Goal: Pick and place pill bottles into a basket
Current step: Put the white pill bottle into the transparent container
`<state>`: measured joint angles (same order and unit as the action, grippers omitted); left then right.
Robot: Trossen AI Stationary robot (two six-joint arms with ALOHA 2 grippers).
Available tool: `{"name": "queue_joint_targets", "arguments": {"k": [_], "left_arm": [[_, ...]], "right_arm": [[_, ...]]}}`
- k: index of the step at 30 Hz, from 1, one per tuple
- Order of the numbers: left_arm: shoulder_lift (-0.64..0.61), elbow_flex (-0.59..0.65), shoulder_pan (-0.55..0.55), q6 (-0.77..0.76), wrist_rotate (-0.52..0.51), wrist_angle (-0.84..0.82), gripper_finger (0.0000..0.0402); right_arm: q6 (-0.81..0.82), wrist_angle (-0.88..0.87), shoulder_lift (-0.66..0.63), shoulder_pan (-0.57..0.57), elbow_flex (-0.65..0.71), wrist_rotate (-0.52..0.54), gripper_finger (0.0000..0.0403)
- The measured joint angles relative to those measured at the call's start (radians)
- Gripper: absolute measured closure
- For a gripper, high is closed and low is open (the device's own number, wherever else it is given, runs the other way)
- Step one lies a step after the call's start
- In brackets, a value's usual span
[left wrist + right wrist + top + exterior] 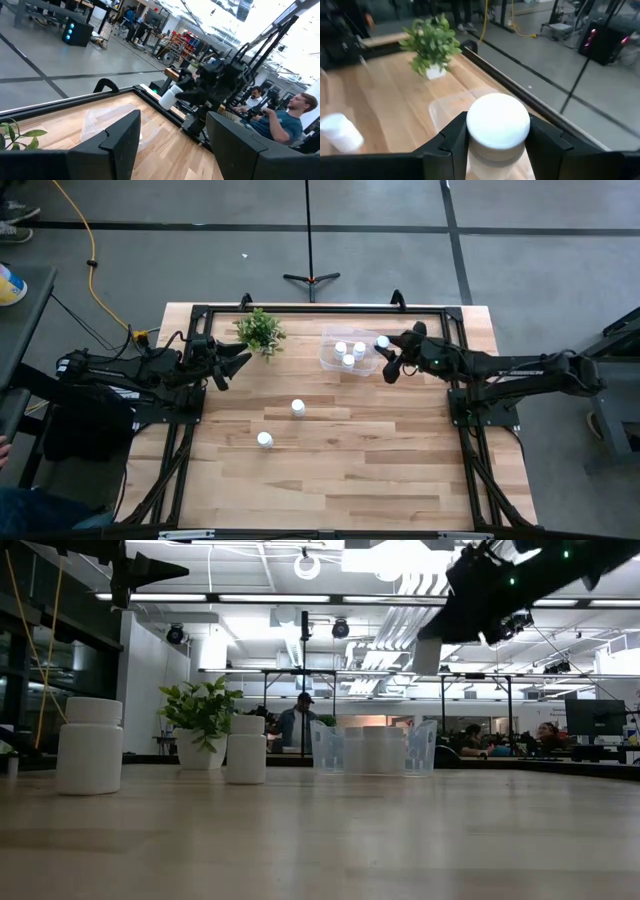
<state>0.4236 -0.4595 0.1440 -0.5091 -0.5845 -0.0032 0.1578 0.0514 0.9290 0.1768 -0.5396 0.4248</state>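
Observation:
My right gripper (385, 354) is shut on a white pill bottle (382, 342), held in the air over the right end of the clear basket (331, 341). Three bottles (348, 354) stand inside the basket. Two more bottles stand on their bases on the table, one mid-table (297, 407) and one nearer (264, 440); they also show in the low view (246, 750) (90, 745). My left gripper (240, 363) is open and empty, raised at the table's left beside the plant. It shows open in the left wrist view (172, 145). My right gripper pinches the bottle's body just below the cap (496, 154) between its two fingers (451, 137), one on each side. The fingers come from the table's right. The bottle is lifted clear above the basket (451, 107), its white cap (498, 122) facing the wrist camera.
A small green potted plant (260, 330) stands at the far left of the basket. A black frame rail (320, 308) runs along the table's far edge. Bare wood (380, 460) lies toward the near edge. People sit in the room beyond (295, 117).

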Motion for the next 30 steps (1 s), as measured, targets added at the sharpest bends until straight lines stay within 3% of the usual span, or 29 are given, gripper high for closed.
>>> {"name": "queue_joint_targets", "arguments": {"k": [9,19,25,30], "left_arm": [[0.0,0.0,0.0,-0.019,0.0,-0.009,0.0142],[0.0,0.0,0.0,-0.02,0.0,-0.024,0.0142],[0.0,0.0,0.0,-0.021,0.0,-0.024,0.0142],[0.0,0.0,0.0,-0.021,0.0,-0.024,0.0142]], "right_arm": [[0.129,0.285,0.001,0.04,0.167,-0.039,0.0255],[0.118,0.555,0.001,0.042,0.179,-0.009,0.0255],[0.099,0.598,0.007,0.065,0.179,-0.026,0.0253],[0.128,0.604,0.058,0.092,0.179,-0.132,0.0255]]}}
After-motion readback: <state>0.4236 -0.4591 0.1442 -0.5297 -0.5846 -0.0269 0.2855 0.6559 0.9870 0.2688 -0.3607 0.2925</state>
